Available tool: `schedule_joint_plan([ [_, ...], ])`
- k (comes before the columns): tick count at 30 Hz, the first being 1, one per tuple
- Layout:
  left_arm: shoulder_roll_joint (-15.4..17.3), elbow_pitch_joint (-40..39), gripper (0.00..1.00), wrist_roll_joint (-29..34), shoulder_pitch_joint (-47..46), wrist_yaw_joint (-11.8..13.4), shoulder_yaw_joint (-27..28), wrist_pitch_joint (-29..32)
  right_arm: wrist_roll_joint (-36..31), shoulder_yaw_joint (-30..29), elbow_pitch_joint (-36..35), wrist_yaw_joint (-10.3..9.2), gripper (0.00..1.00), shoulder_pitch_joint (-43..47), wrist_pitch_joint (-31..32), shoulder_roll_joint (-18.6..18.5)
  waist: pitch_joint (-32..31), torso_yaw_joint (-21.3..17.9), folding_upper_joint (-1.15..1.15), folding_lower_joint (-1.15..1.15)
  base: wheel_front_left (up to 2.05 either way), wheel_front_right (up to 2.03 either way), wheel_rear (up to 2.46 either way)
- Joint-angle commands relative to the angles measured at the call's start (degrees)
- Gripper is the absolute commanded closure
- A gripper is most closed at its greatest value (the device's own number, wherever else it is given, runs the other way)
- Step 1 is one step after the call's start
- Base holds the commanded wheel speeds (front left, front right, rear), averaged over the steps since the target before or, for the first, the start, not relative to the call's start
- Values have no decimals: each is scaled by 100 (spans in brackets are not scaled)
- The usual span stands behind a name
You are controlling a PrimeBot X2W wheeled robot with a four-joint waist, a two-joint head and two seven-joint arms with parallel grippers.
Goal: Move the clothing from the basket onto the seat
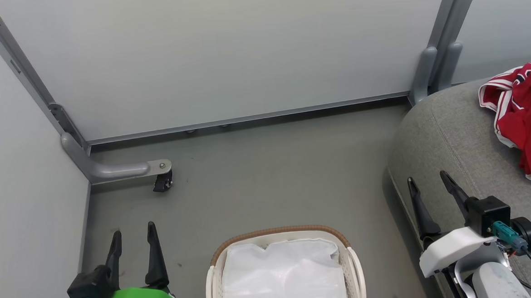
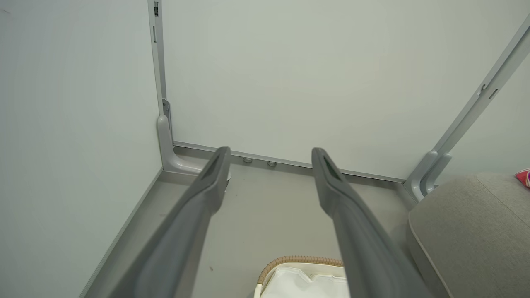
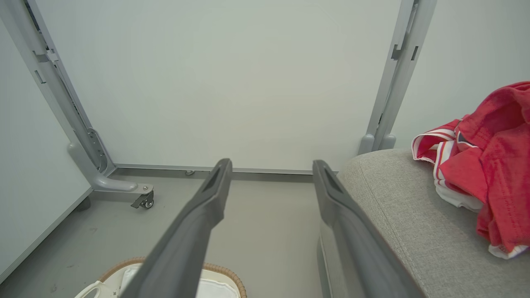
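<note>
Pointing forward, left gripper (image 1: 134, 229) and right gripper (image 1: 427, 177) hold jaws apart.

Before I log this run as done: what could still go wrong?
1. The bright red fabric clothing lies on the large grey woven-fabric seat, partly cut off by the frame; some may overhang and slip.
2. The small oval cream-white plastic basket shows its white fabric liner, but its near end is out of frame; a piece might remain.
3. The open right hand sits close to the seat's edge and could brush it.
</note>
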Motion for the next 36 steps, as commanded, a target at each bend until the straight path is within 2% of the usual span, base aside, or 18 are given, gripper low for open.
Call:
schedule_joint_plan([
  [1, 5, 22, 0, -25, 78, 18, 6, 4, 57, 9, 2, -8, 0, 79, -11, -23, -9, -10, 0, 0, 0, 0, 0],
  [16, 5, 162, 0, 125, -1, -8, -57, 4, 154, 83, -26, -8, 0, 23, -11, -23, -22, -13, 0, 0, 0, 0, 0],
  [17, -2, 174, 100, 118, -1, 9, -52, 0, 98, 80, 19, 0, 100, 21, 1, 9, -24, -10, 0, 0, 0, 0, 0],
  [20, -10, 322, 100, 97, 9, 8, -48, 9, 119, 76, 167, 0, 100, 103, 15, 43, -24, -10, 0, 0, 0, 0, 0],
  [36, -7, 220, 100, -1443, -135, -129, 218, 465, 1942, -68, 32, -1, 100, 114, 476, 28, -18, -45, 0, 0, 0, 0, 0],
])
